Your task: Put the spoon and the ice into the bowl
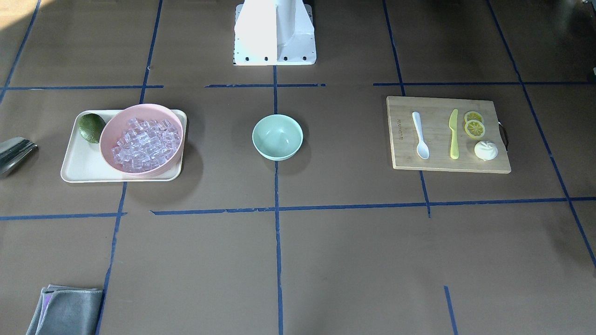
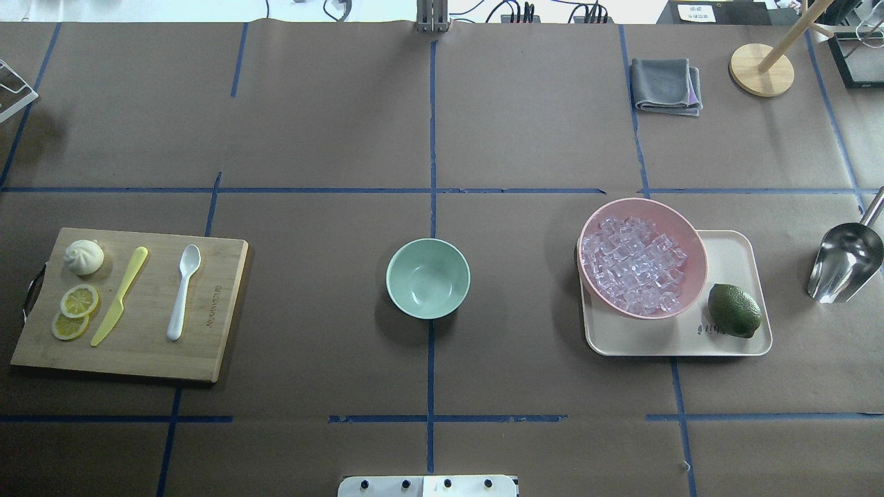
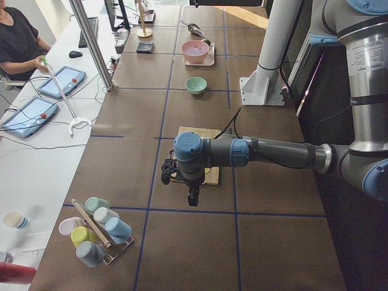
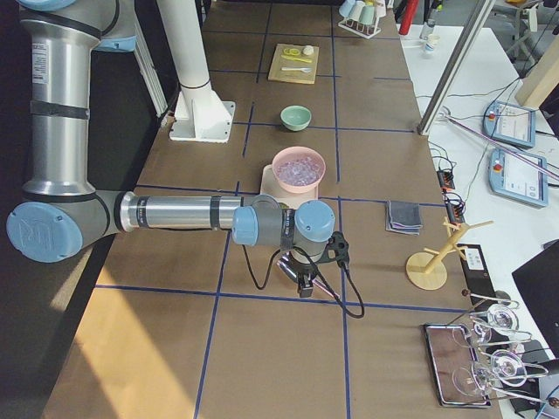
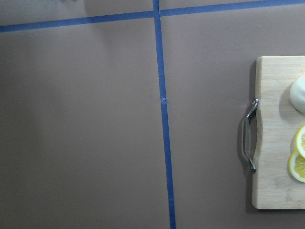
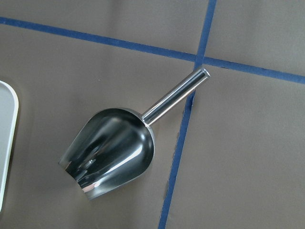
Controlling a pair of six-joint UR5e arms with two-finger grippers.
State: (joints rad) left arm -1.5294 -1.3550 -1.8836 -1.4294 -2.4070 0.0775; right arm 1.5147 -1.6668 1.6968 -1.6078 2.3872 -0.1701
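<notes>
The white spoon [image 2: 182, 291] lies on the wooden cutting board [image 2: 138, 359] on the robot's left, next to a yellow-green knife [image 2: 119, 297]. The mint-green bowl [image 2: 427, 277] stands empty at the table's middle. The ice [image 2: 634, 266] fills a pink bowl [image 2: 642, 203] on a cream tray [image 2: 732, 241] on the robot's right. My left gripper [image 3: 193, 197] hangs above the table beyond the board's handle end [image 5: 250, 136]. My right gripper [image 4: 303, 284] hangs above a metal scoop [image 6: 109, 152]. I cannot tell whether either is open or shut.
Two lemon slices [image 2: 76, 310] and a white bun [image 2: 83, 257] share the board. An avocado [image 2: 734, 310] sits on the tray. A folded grey cloth [image 2: 666, 85] and a wooden stand [image 2: 760, 69] are at the far right. A rack of cups [image 3: 97, 233] stands beyond the left end.
</notes>
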